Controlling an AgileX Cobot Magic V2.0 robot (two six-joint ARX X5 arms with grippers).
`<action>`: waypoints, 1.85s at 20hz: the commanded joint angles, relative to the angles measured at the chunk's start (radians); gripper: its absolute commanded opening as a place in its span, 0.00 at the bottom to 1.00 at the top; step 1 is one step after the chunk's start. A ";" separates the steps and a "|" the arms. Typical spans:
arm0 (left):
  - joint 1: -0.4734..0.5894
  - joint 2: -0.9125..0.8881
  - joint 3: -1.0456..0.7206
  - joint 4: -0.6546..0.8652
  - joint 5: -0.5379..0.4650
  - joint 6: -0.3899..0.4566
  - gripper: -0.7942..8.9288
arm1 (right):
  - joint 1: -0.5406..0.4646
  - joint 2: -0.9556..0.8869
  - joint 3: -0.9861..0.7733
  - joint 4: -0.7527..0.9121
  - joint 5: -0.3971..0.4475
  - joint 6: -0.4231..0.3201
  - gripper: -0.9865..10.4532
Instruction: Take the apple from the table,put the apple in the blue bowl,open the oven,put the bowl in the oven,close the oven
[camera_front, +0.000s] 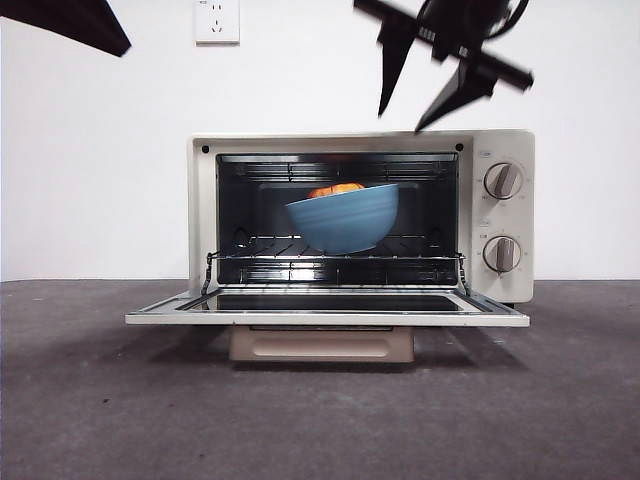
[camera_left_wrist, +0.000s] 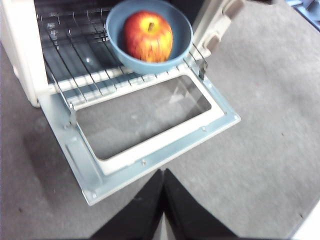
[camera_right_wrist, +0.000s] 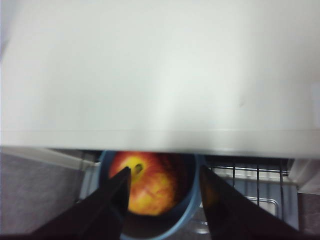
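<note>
Nearest the front camera lies the table (camera_front: 320, 420), and on it the oven (camera_front: 360, 215) stands with its door (camera_front: 325, 305) dropped flat toward the table's front edge. On the wire rack (camera_front: 330, 256) inside sits the blue bowl (camera_front: 345, 217), tilted somewhat, with the apple (camera_front: 337, 188) just showing above its rim. Above the oven's top hangs the right gripper (camera_front: 425, 100), jaws spread and holding nothing; a black tip at the upper left corner is the waiting arm.

From the left wrist, the left gripper (camera_left_wrist: 163, 200) is pressed shut on nothing, above the table off the outer edge of the lowered door (camera_left_wrist: 150, 130). The bowl (camera_left_wrist: 149, 35) rests at the rack's front edge, with the apple (camera_left_wrist: 148, 36) whole inside it.

From the right wrist, the right gripper (camera_right_wrist: 165, 192) looks down past the oven's cream top (camera_right_wrist: 160, 70), jaws apart and clear of the bowl (camera_right_wrist: 150, 200) and apple (camera_right_wrist: 147, 185) below. This view is blurred, so its height above the roof is hard to judge.

The bowl looks placed, so closing seems the step in hand. That calls for a gripper under the door's outer edge to swing it up. The bowl may sit too far forward to clear it.
</note>
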 joint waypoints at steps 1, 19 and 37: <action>0.024 0.047 0.000 0.042 -0.002 -0.006 0.09 | 0.010 -0.058 0.021 -0.024 0.001 -0.071 0.28; 0.249 0.660 -0.112 0.467 0.163 -0.122 0.09 | 0.011 -0.612 0.020 -0.536 0.002 -0.369 0.28; 0.239 0.806 -0.112 0.735 0.531 -0.296 0.09 | 0.011 -0.766 0.020 -0.588 0.061 -0.349 0.28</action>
